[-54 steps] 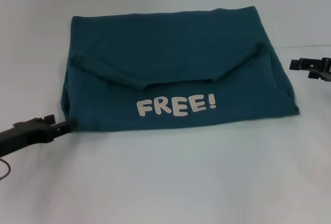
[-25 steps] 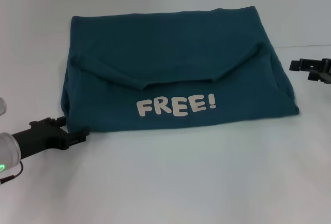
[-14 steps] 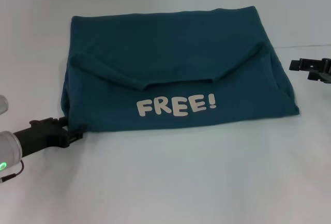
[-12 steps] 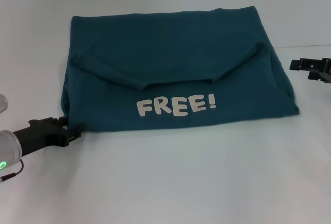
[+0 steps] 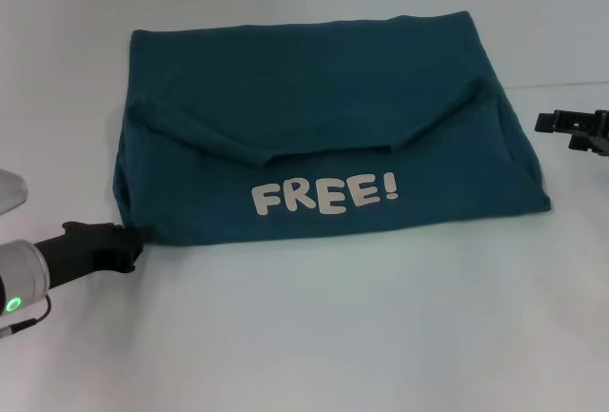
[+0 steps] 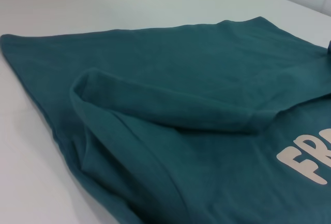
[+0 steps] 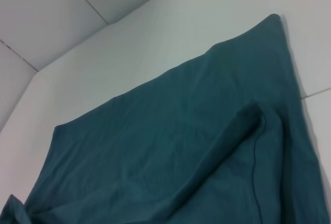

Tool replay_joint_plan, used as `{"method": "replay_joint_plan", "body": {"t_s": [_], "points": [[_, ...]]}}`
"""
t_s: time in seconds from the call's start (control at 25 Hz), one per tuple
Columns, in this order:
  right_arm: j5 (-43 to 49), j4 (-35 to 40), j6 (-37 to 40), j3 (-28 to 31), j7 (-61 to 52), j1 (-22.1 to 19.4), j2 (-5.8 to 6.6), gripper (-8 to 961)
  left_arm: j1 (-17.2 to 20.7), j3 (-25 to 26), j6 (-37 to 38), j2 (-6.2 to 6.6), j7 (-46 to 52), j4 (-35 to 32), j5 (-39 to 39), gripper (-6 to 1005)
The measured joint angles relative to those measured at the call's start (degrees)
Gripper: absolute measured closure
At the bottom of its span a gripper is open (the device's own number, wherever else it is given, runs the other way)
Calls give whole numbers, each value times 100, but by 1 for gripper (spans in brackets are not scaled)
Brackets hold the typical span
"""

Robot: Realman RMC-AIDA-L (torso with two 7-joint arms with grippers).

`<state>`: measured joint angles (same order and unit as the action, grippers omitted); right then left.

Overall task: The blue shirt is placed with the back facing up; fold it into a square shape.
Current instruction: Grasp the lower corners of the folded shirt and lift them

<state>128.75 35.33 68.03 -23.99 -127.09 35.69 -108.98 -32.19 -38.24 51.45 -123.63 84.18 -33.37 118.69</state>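
The dark teal-blue short-sleeved shirt of soft knit fabric [image 5: 324, 127] lies flat on the plain white table [image 5: 343, 326], taking up the far middle of the surface. It is already partly folded: both sleeves are turned inward, their hems meeting in a shallow V across the middle, and the whole shape is a wide rectangle, broader than it is deep. On the near panel, a cream-white printed word "FREE!" [image 5: 324, 194] faces up and reads upright from the robot's side.

The black left gripper [image 5: 131, 246] sits low at the near left corner of the shirt, its tip touching the cloth edge just where the near hem meets the left fold. Its fingers run together into 1 dark shape there, so I cannot tell whether they are pinching the fabric or merely resting against it. Behind it, the silver arm segment with a small green light [image 5: 11, 304] runs off the near left edge.

The black right gripper [image 5: 571, 127] hangs over the table beside the shirt's right edge, near it but apart from the cloth, and only partly in view; its fingers stand wide open.

The left wrist view looks along the shirt [image 6: 170, 105] across the rolled left sleeve fold, with part of the printed letters [image 6: 305, 159] showing. The right wrist view shows the shirt [image 7: 170, 146] and its right sleeve fold.
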Motion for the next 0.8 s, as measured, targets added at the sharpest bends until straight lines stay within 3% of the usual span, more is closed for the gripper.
{"method": "replay_joint_plan", "body": {"t_s": [0.04, 0.16, 0.36, 0.56, 0.8], "points": [[1, 0, 0, -9, 0, -4, 1, 99, -4, -6, -1, -1, 1, 2, 1, 691], [41, 1, 0, -35, 0, -19, 26, 99, -6, -10, 10, -6, 14, -6, 3, 888], [168, -27, 5, -51, -89, -62, 81, 101, 32, -14, 131, -11, 149, -110, 6, 996], [305, -43, -13, -185, -198, -70, 71, 100, 98, -17, 400, -12, 305, -299, 5, 994], [352, -62, -557, -713, -201, 27, -156, 99, 82, -17, 458, -9, 316, -322, 5, 992]]}}
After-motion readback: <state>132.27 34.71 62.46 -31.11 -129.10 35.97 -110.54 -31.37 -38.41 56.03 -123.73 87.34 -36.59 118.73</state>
